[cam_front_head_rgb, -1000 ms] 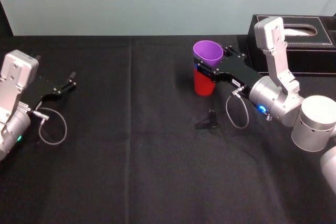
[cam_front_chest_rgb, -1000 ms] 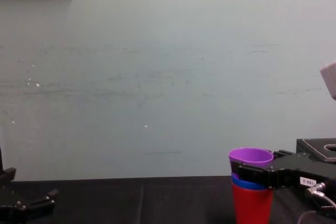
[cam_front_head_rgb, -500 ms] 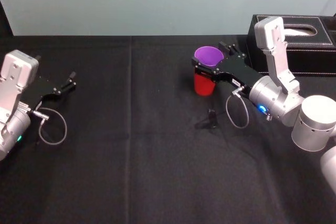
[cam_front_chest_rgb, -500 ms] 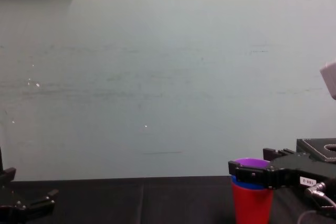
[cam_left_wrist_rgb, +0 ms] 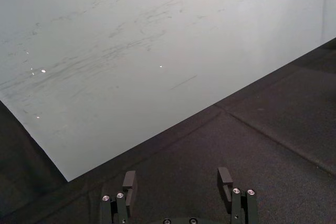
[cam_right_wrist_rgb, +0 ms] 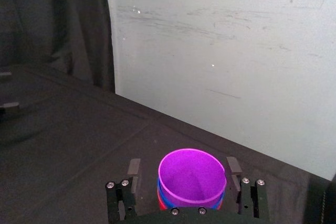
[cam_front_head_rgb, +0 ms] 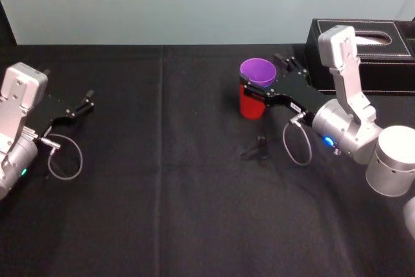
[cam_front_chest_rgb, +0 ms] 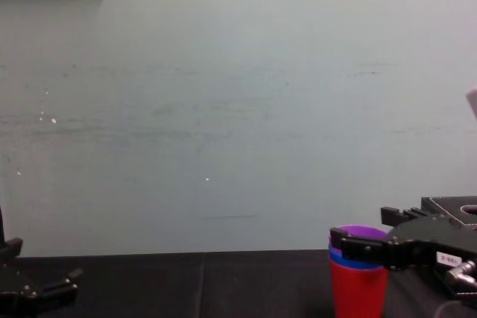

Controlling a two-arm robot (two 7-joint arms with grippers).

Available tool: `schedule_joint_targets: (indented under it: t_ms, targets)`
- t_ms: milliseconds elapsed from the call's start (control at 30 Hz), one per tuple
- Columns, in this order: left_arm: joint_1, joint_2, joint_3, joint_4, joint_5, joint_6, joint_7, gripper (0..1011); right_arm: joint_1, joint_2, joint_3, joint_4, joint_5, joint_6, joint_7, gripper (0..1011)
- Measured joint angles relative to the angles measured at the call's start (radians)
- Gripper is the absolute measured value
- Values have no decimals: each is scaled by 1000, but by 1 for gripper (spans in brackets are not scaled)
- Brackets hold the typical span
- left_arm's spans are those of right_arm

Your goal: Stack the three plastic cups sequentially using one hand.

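Note:
The three plastic cups stand nested on the black cloth: the red cup (cam_front_head_rgb: pixel 249 107) is at the bottom, a blue rim (cam_front_chest_rgb: pixel 356 261) shows above it, and the purple cup (cam_front_head_rgb: pixel 258 71) sits on top. My right gripper (cam_front_head_rgb: pixel 264 74) is open, level with the purple rim, one finger on each side. In the right wrist view the purple cup (cam_right_wrist_rgb: pixel 192 177) sits between the fingers (cam_right_wrist_rgb: pixel 134 169) with a gap on one side. My left gripper (cam_front_head_rgb: pixel 83 103) is parked open at the far left with nothing in it.
A black box with white stitching (cam_front_head_rgb: pixel 373 45) stands at the back right, just behind the right arm. A small black object (cam_front_head_rgb: pixel 258 148) lies on the cloth in front of the cups. A pale wall bounds the table's far edge.
The purple cup has dropped from the right gripper into the blue and red cups. The right gripper has opened and drawn back slightly. The left arm has not moved.

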Motion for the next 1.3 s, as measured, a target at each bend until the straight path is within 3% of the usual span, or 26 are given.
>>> schedule_joint_targets:
  t_ms: [367, 700, 1300]
  targets:
    - [0, 0, 0, 0, 0, 0, 0, 1005, -118, 24, 33, -114, -13, -4, -39, 1002]
    - [0, 0, 0, 0, 0, 0, 0, 1005, -221, 3, 79, -158, -30, -58, -89, 1002]
    - [0, 0, 0, 0, 0, 0, 0, 1005, -294, -34, 126, -182, -90, -98, -127, 1002]
